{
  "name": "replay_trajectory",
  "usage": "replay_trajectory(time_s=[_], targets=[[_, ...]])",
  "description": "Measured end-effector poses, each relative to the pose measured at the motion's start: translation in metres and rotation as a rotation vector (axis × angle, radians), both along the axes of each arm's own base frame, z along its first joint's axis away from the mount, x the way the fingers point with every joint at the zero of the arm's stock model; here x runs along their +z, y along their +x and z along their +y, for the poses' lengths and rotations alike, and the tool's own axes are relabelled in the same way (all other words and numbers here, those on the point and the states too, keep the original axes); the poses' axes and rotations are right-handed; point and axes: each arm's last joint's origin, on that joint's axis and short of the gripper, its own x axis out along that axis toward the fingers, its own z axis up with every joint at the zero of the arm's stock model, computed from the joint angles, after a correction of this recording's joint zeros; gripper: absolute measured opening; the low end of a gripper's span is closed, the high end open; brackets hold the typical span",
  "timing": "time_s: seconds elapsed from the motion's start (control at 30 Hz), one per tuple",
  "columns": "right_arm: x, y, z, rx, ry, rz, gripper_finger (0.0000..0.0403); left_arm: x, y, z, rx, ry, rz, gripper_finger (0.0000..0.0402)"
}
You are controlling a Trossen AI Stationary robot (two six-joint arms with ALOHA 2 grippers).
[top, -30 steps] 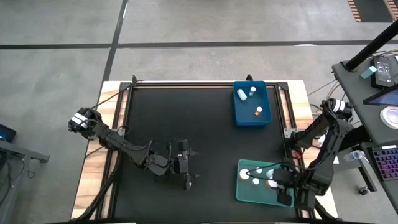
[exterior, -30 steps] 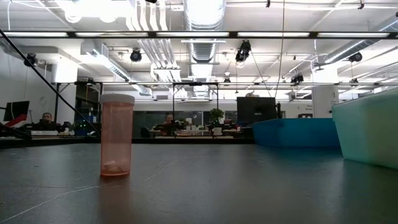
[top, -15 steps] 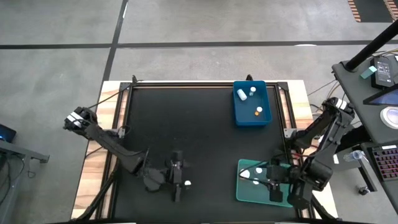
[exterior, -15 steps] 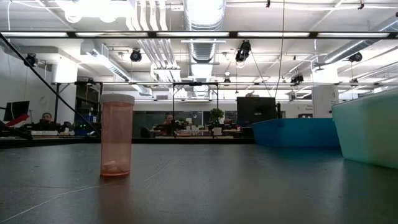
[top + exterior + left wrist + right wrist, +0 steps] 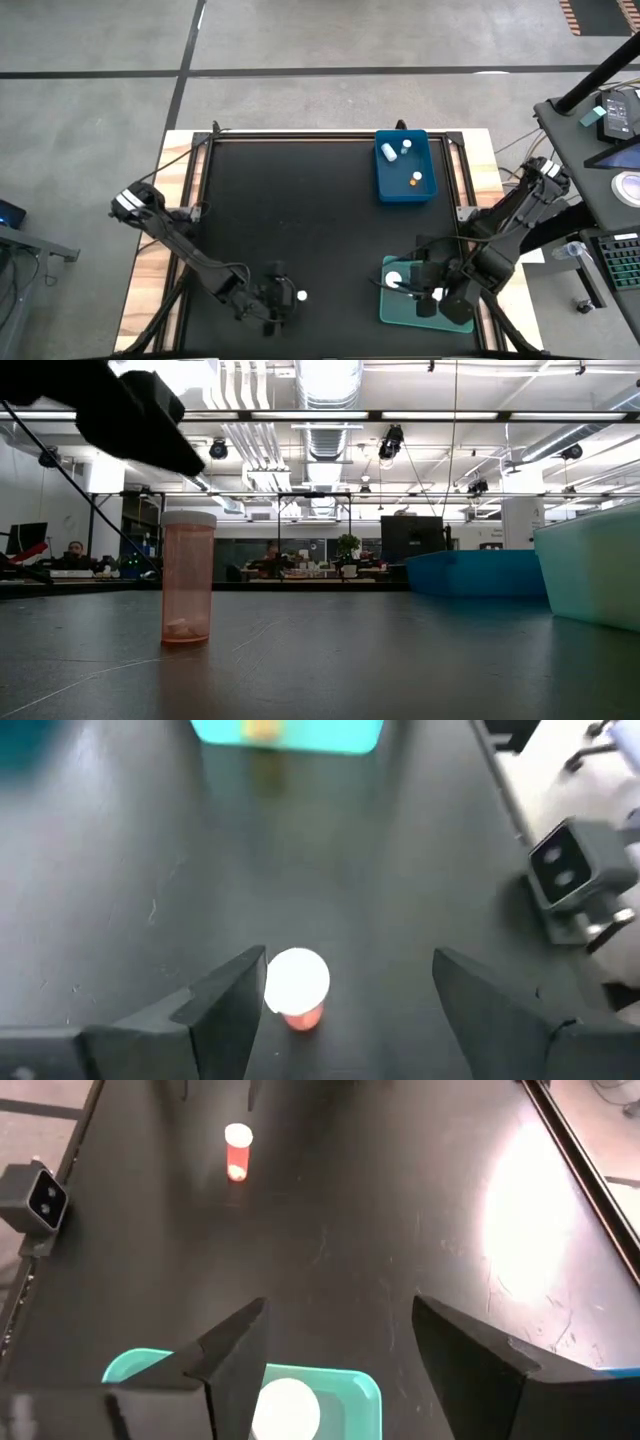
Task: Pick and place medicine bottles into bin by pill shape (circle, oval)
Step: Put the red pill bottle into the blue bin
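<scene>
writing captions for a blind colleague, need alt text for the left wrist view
The open left gripper hangs above a lone upright bottle on the dark table, white cap up, close beside one finger. A teal bin sits beyond.

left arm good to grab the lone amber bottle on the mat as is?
Probably yes. The left gripper hangs open above the upright amber bottle, which stands nearer one finger, apart from it. Nothing else is beside it on the mat.
</scene>
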Motion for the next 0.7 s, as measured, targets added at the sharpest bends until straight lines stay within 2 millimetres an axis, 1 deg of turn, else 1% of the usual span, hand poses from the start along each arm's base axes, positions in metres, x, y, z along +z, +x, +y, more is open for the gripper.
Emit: replay_trajectory(time_s=[0.3, 0.43, 0.57, 0.7], targets=[[-0.002, 0.0, 0.0, 0.007, -0.007, 0.005, 0.0237, -0.032, 0.013, 0.005, 0.048, 0.065, 0.068, 0.027], [-0.004, 0.0, 0.0, 0.005, -0.01, 0.003, 0.0237, -0.037, 0.016, 0.007, 0.055, 0.075, 0.08, 0.027], [-0.007, -0.001, -0.001, 0.004, -0.024, 0.007, 0.0237, -0.037, 0.016, 0.007, 0.056, 0.075, 0.079, 0.0269], [-0.014, -0.001, -0.003, -0.006, -0.044, 0.016, 0.0237, -0.037, 0.016, 0.007, 0.057, 0.077, 0.078, 0.0249]])
